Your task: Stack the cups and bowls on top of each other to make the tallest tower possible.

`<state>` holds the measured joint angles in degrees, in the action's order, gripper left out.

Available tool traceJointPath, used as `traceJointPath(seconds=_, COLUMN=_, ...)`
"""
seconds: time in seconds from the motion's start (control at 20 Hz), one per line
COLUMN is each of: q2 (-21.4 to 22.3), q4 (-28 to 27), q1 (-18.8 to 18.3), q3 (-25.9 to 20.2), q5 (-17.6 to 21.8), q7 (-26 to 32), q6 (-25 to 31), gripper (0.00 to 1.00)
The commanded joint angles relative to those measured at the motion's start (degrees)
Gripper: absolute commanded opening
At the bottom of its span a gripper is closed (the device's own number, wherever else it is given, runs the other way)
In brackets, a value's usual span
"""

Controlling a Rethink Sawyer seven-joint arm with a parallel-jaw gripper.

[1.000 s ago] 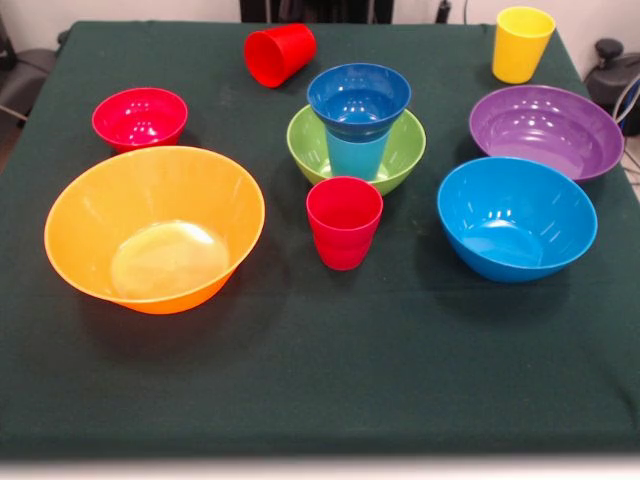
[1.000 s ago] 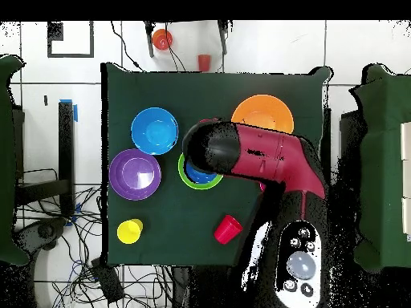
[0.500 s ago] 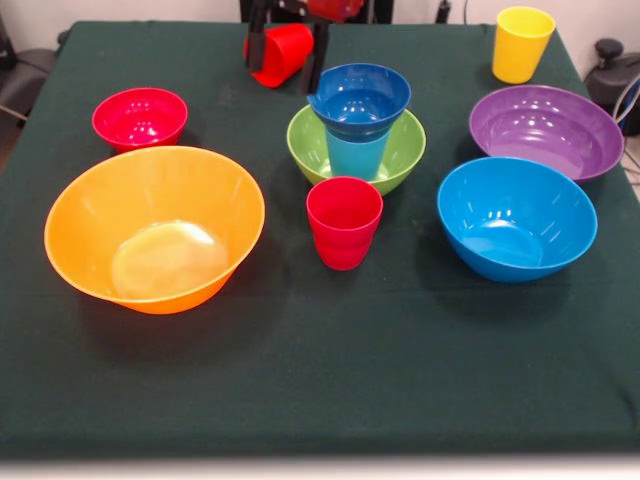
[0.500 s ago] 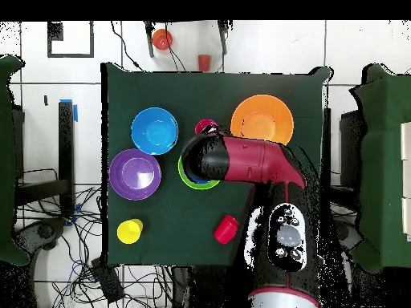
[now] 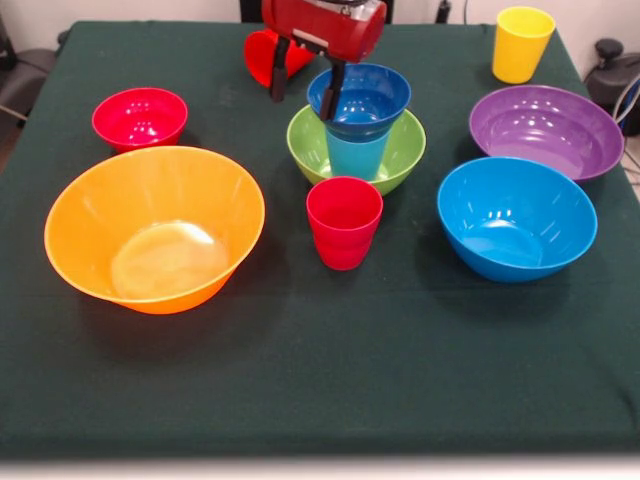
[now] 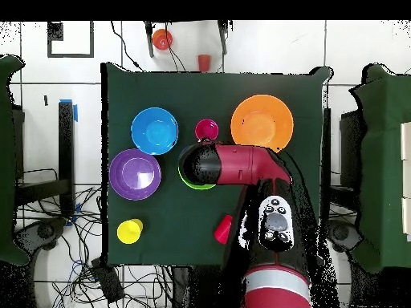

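Note:
The tower at mid-table is a green bowl (image 5: pixel 403 152) holding a light blue cup (image 5: pixel 357 157), topped by a small dark blue bowl (image 5: pixel 362 96). My gripper (image 5: pixel 303 86) hangs open and empty just left of that top bowl. Its finger on the picture's left is in front of a red cup (image 5: pixel 262 52) lying on its side. A second red cup (image 5: pixel 344 222) stands upright in front of the tower. The yellow cup (image 5: pixel 522 43) stands at the far right corner. In the overhead view the arm (image 6: pixel 233 164) covers the tower, apart from a sliver of green rim (image 6: pixel 193 184).
A huge orange bowl (image 5: pixel 155 228) and a small red bowl (image 5: pixel 139 117) sit on the left. A blue bowl (image 5: pixel 515 218) and a purple bowl (image 5: pixel 545 130) sit on the right. Cables and chairs ring the table in the overhead view.
The gripper has come down into the front view from the top edge, beside the dark blue bowl. In the overhead view the arm has shifted. No cup or bowl has moved.

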<state>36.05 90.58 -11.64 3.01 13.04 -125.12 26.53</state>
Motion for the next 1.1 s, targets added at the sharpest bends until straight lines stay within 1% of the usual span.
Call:
traceJointPath(seconds=0.05, q2=-2.13, q4=4.91, q1=-0.87, q3=-6.32, q5=4.87, q7=3.14, q6=-5.15, gripper=1.0)
traceJointPath(seconds=0.3, q2=-1.68, q4=5.52, q1=-1.52, q3=-7.33, q5=4.64, q7=3.93, q6=-3.86, gripper=1.0)
traceJointPath(seconds=0.35, q2=-1.59, q4=5.79, q1=-1.96, q3=-7.78, q5=4.91, q7=4.16, q6=-4.95, gripper=1.0)
traceJointPath(seconds=0.5, q2=-1.72, q4=6.16, q1=-3.8, q3=-10.37, q5=5.78, q7=7.59, q6=-4.31, gripper=1.0)
traceJointPath(seconds=0.6, q2=-1.64, q4=6.54, q1=-3.89, q3=-10.32, q5=6.18, q7=6.57, q6=-5.96, gripper=1.0)
traceJointPath(seconds=0.65, q2=-1.92, q4=6.83, q1=-3.87, q3=-10.27, q5=6.48, q7=5.13, q6=-8.12, gripper=1.0)
traceJointPath(seconds=0.7, q2=-1.99, q4=6.75, q1=-3.78, q3=-10.19, q5=6.74, q7=4.58, q6=-8.5, gripper=1.0)
traceJointPath(seconds=0.9, q2=-2.32, q4=4.98, q1=-2.65, q3=-9.16, q5=7.01, q7=3.33, q6=-6.62, gripper=1.0)
traceJointPath(seconds=1.1, q2=-2.84, q4=3.6, q1=-3.31, q3=-9.66, q5=6.91, q7=4.57, q6=-4.29, gripper=1.0)
